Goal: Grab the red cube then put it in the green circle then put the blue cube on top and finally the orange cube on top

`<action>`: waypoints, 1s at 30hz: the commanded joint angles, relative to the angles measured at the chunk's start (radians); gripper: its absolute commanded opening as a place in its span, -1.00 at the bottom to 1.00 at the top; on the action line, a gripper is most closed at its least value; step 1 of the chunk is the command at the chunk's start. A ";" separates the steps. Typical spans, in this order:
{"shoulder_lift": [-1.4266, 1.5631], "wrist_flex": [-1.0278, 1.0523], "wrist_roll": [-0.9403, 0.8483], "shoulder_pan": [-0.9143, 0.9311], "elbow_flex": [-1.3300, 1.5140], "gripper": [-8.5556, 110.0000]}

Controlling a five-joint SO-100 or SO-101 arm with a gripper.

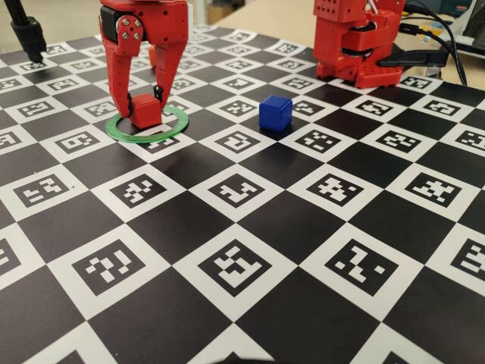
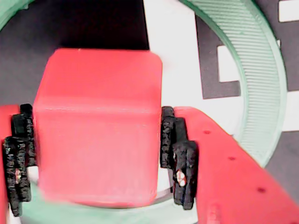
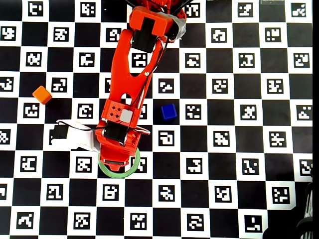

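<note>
The red cube (image 1: 145,110) sits inside the green circle (image 1: 144,139), at or just above the board. My gripper (image 1: 141,108) comes down from above and is shut on it. In the wrist view the cube (image 2: 98,126) fills the space between the black pads (image 2: 180,154) of the gripper (image 2: 99,158), with the ring (image 2: 257,70) curving around it. The blue cube (image 1: 275,113) stands free on the board to the right of the ring. In the overhead view the orange cube (image 3: 42,94) lies far left, the blue cube (image 3: 169,111) lies right of the arm, and the arm covers most of the ring (image 3: 119,173).
The board (image 1: 242,265) is a black and white chequer of marker tiles. A red robot base (image 1: 356,38) with cables stands at the back right in the fixed view. A black stand (image 1: 26,34) is at the back left.
</note>
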 commanded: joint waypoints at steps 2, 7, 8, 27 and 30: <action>0.040 0.000 0.012 0.000 -0.006 -0.23; 0.046 0.002 0.012 0.002 -0.006 -0.10; 0.048 0.003 0.014 0.003 -0.008 -0.08; 0.118 0.104 0.014 -0.006 -0.063 0.06; 0.143 0.135 0.015 -0.006 -0.084 0.06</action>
